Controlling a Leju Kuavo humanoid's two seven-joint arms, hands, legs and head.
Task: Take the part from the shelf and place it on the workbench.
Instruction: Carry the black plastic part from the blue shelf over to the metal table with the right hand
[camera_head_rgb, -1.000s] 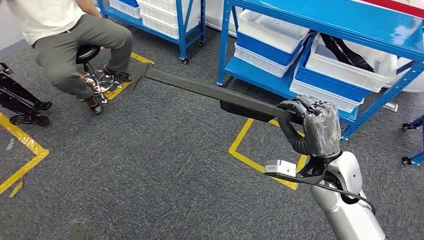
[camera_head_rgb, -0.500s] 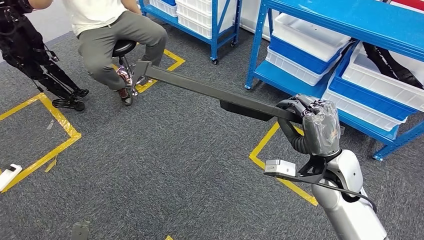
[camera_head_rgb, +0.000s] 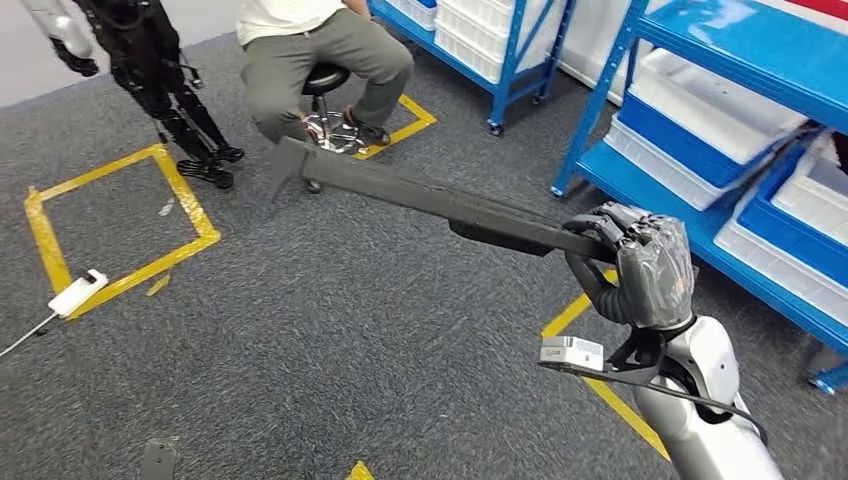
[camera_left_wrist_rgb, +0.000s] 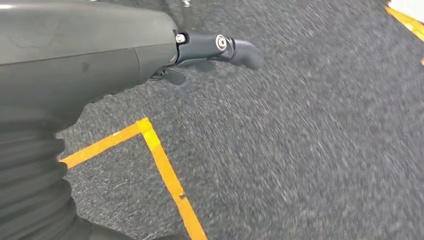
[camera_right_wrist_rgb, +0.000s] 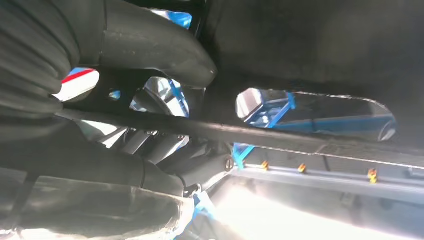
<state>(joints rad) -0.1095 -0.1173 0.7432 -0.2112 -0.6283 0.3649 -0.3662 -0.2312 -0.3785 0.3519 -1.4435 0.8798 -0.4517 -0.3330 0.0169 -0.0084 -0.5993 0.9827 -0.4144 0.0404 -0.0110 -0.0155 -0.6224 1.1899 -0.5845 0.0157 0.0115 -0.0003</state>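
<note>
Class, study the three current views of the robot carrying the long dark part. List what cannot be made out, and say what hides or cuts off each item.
- Seated person: head and upper body cut off by the top edge of the head view.
- Right robot hand fingertips: wrapped under the long part, hidden in the head view.
- Left robot hand: partly cut off by the left edge of the left wrist view, so its pose is unclear.
- Blue shelf: cut off by the right edge.

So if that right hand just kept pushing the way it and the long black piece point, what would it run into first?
Probably the seated person on the stool: the right hand holds the long black part, whose far tip aims there. Depth is unclear.
</note>
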